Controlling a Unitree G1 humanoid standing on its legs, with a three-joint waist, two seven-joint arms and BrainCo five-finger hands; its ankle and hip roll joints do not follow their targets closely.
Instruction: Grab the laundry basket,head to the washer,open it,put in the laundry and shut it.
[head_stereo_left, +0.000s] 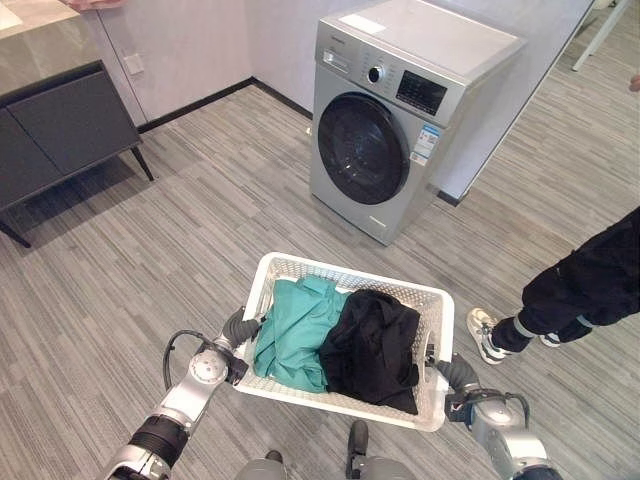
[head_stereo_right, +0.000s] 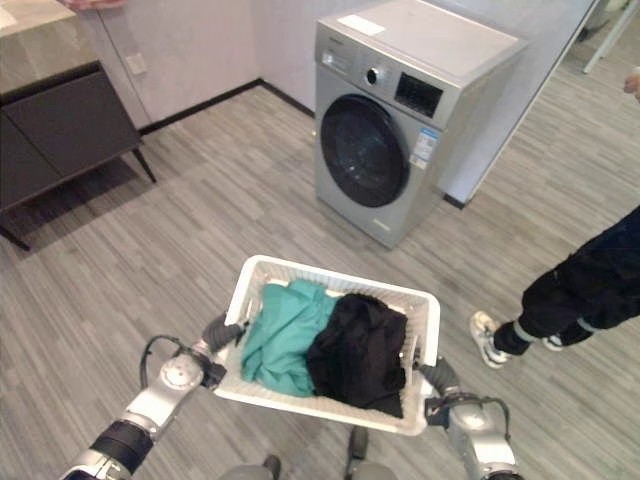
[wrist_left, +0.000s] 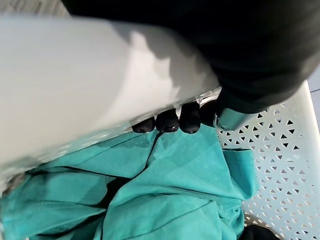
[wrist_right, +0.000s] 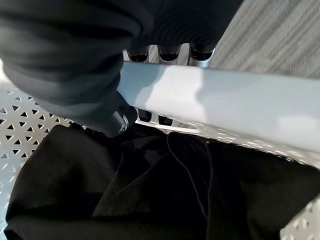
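I carry a white perforated laundry basket (head_stereo_left: 340, 271) between both arms, off the floor. In it lie a teal garment (head_stereo_left: 297, 328) on the left and a black garment (head_stereo_left: 375, 345) on the right. My left hand (head_stereo_left: 241, 327) is curled round the basket's left rim, its dark fingertips (wrist_left: 169, 123) hooked under the rim over the teal cloth (wrist_left: 165, 195). My right hand (head_stereo_left: 452, 370) is curled round the right rim (wrist_right: 225, 100), above the black cloth (wrist_right: 135, 190). The silver-grey washer (head_stereo_left: 400, 110) stands ahead against the wall, its round dark door (head_stereo_left: 362, 148) shut.
A dark sideboard (head_stereo_left: 60, 130) on thin legs stands at the far left by the wall. A person's leg and pale shoe (head_stereo_left: 487, 335) are close to the basket's right side. Grey plank floor (head_stereo_left: 200, 220) lies between me and the washer.
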